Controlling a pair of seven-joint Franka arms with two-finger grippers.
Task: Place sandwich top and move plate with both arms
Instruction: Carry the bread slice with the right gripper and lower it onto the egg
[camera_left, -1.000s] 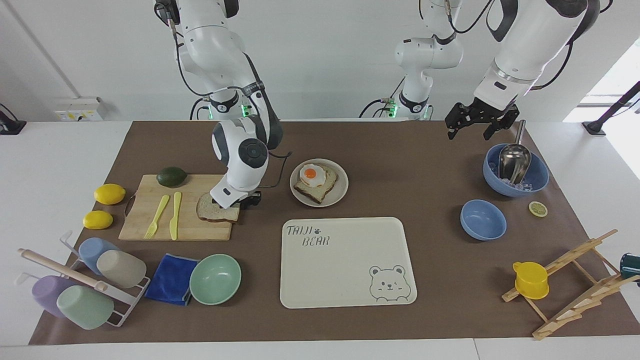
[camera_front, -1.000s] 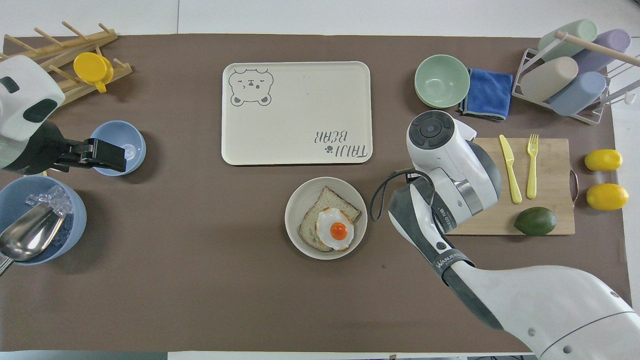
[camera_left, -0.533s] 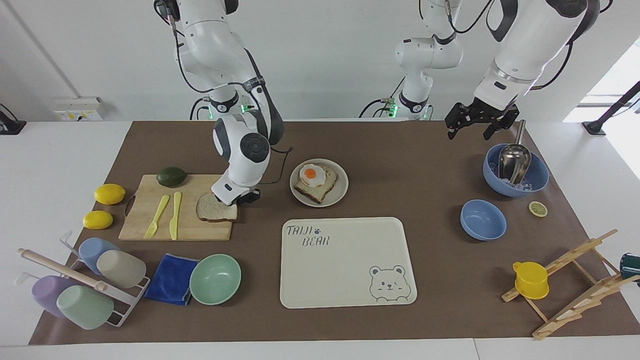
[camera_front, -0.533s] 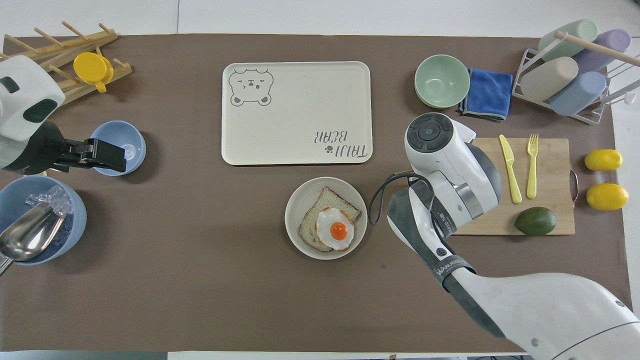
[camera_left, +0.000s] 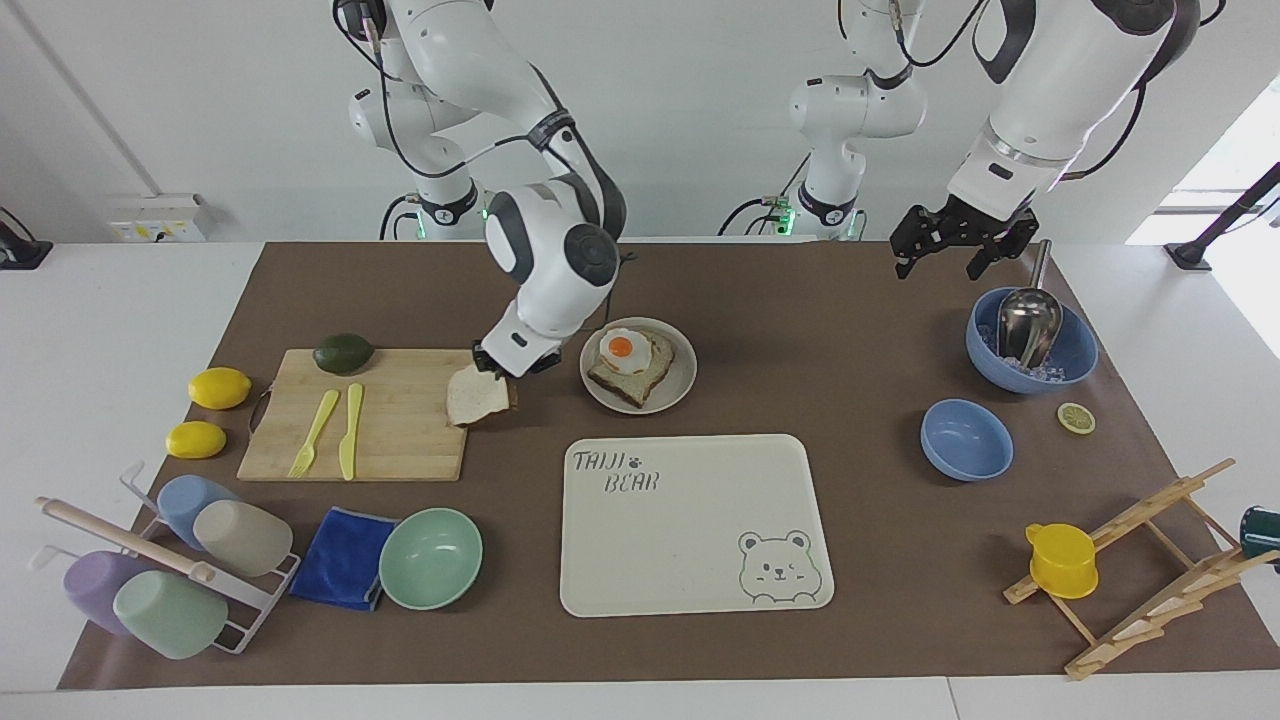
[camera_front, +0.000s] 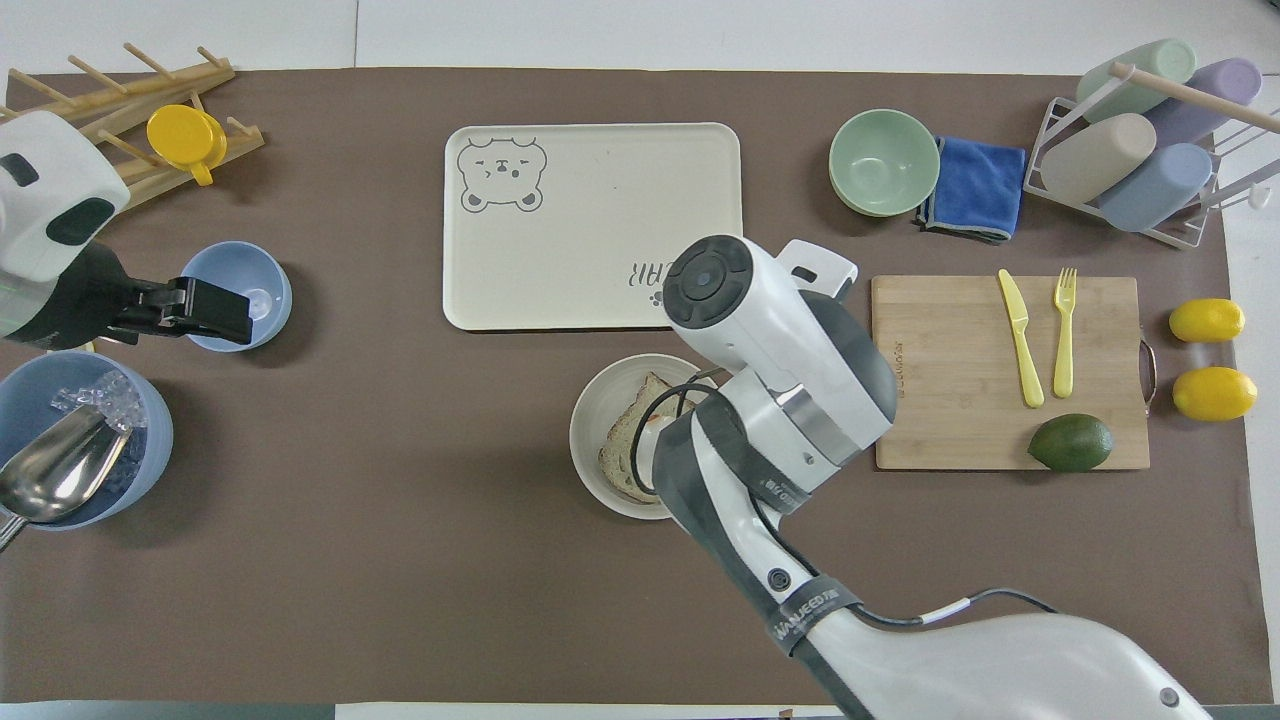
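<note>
My right claw (camera_left: 497, 366) grips pale, brown-crusted sandwich top (camera_left: 477, 395), hanging tilted beside plate (camera_left: 684, 383); overhead hides it. Left claw (camera_left: 950, 248) open.

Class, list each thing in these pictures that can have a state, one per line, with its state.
Pale speckled bread slice: lifted, tilted, gripped.
Right tool: shut on the slice.
Left tool: open, over the table, waiting.
Round beige-grey plate: holds egg toast, no top.
Cream bear-printed tray: bare.

"TAIJI BEAR" with a paw mark, printed on the cream tray (camera_left: 690, 520) at one corner, a bear face at the corner diagonal to it. Lettering on the band of the right arm (camera_front: 810, 605), too small to make out.
</note>
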